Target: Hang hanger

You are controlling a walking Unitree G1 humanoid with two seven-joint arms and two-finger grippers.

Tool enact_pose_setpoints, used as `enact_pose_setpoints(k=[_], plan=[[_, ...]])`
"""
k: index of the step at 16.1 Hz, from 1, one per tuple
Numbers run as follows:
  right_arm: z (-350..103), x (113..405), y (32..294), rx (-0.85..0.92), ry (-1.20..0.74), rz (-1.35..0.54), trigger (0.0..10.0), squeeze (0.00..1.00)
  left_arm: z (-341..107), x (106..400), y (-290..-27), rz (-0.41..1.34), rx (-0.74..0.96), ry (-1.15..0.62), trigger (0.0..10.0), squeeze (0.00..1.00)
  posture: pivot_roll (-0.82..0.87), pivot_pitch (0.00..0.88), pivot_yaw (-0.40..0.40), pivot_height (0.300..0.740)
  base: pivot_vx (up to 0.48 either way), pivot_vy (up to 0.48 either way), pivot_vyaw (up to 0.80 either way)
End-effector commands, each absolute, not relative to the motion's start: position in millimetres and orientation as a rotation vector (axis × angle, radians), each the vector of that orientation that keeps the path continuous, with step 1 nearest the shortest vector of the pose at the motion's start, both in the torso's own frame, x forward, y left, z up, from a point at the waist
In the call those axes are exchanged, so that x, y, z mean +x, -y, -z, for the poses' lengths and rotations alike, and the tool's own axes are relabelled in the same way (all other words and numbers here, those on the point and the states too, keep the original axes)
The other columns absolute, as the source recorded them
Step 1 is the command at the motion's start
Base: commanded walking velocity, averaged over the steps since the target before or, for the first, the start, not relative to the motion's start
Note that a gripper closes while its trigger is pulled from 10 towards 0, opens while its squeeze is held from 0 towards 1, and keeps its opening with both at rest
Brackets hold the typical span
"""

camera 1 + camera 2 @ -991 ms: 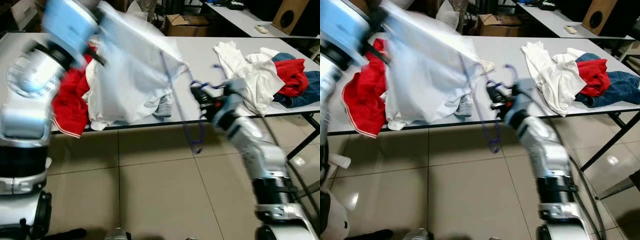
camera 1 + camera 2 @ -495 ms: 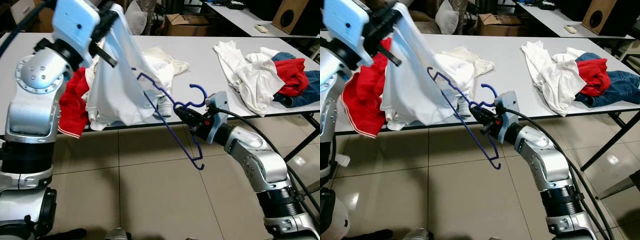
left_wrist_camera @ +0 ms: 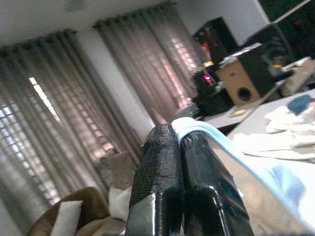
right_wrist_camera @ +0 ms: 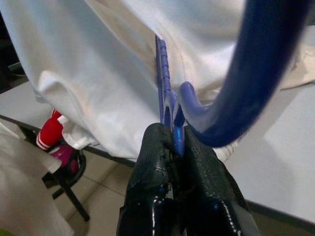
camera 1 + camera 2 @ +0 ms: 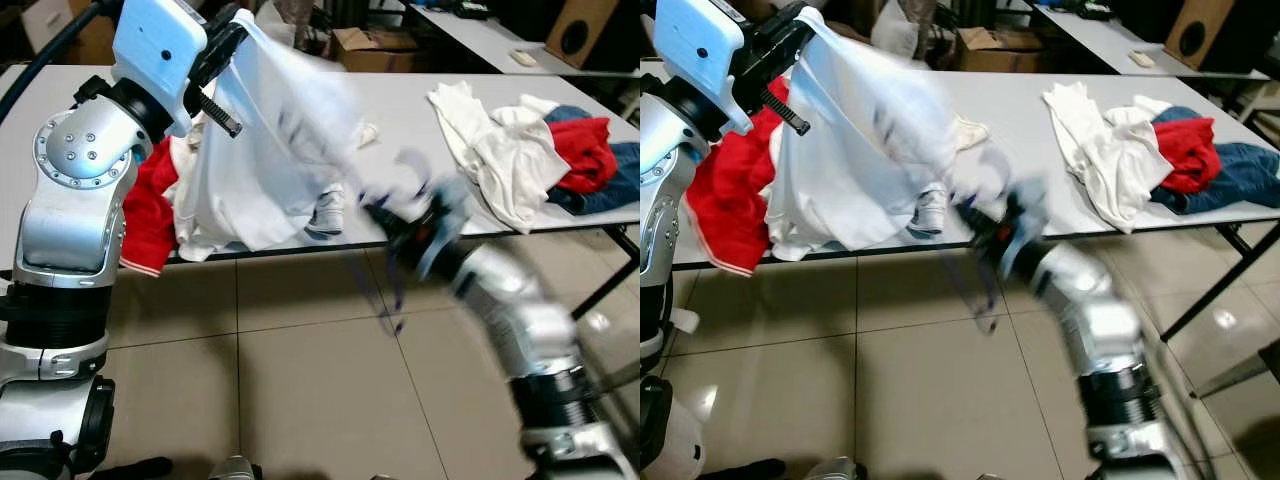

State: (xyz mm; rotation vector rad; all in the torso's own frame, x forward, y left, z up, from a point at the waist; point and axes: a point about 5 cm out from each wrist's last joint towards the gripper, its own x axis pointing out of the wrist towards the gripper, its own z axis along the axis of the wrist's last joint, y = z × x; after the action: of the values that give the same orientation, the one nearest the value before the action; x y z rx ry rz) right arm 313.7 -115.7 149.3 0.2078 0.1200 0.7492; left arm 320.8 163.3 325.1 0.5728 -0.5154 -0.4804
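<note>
1. Up at the upper left of the left eye view, the left gripper is raised above a grey table and holds a white garment by its top edge; the cloth hangs down over the table's front edge.
2. Right of centre in the same view, the right gripper and its silver arm are smeared by motion blur, and the blue hanger appears as faint blue streaks at the table's front edge, so its shape cannot be read there.
3. The right wrist view gives what the head views cannot: both black fingers are pressed together on the hanger's neck, just below its thick curved hook, with no gap showing between them. One blue hanger arm runs up from the fingers against the white garment, which fills the upper part of that picture.
4. The left wrist view shows that gripper's two fingers closed tight, with a thin fold of pale cloth pinched between their tips. Behind them, in the upper half of the picture, are long grey curtains, and a speaker at the right.
5. On the right side of the head views, a heap of clothes, white, red and blue, lies on the table. A red garment hangs off the table edge at the left, behind the white one.
</note>
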Motion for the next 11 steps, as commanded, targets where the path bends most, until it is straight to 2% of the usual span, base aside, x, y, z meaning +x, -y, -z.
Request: enact_pose_setpoints(k=[1,2,4,7,9,10,11], plan=[[-161,318,117,0.202,-0.077,-0.735,10.0,0.00,-330,318,-156,0.526,0.586,0.534,0.0,0.00,-0.03,0.000,-0.060,0.740,0.000,0.000,0.00],[-167,322,117,0.223,-0.055,-0.717,10.0,0.00,-323,316,-150,0.595,0.604,0.493,0.0,0.00,-0.03,0.000,-0.058,0.740,0.000,0.000,0.00],[-171,325,117,0.234,-0.036,-0.709,10.0,0.00,-315,315,-148,0.621,0.640,0.447,0.0,0.00,-0.03,0.000,-0.058,0.740,0.000,0.000,0.00],[-185,329,122,0.383,0.025,-0.682,10.0,0.00,-296,322,-162,0.553,0.716,0.334,0.1,0.00,-0.03,0.000,-0.065,0.740,0.000,0.000,0.00],[-187,335,130,0.468,0.028,-0.622,10.0,0.00,-288,327,-170,0.525,0.739,0.272,2.0,0.00,-0.03,0.000,-0.068,0.740,0.000,0.000,0.00],[-189,335,132,0.501,0.030,-0.626,10.0,0.00,-280,330,-175,0.507,0.776,0.233,7.3,0.00,-0.03,0.000,-0.069,0.740,0.000,0.000,0.00],[-189,333,130,0.510,0.015,-0.670,10.0,0.00,-267,340,-185,0.451,0.848,0.176,10.0,0.00,-0.03,0.000,-0.072,0.740,0.000,0.000,0.00]])
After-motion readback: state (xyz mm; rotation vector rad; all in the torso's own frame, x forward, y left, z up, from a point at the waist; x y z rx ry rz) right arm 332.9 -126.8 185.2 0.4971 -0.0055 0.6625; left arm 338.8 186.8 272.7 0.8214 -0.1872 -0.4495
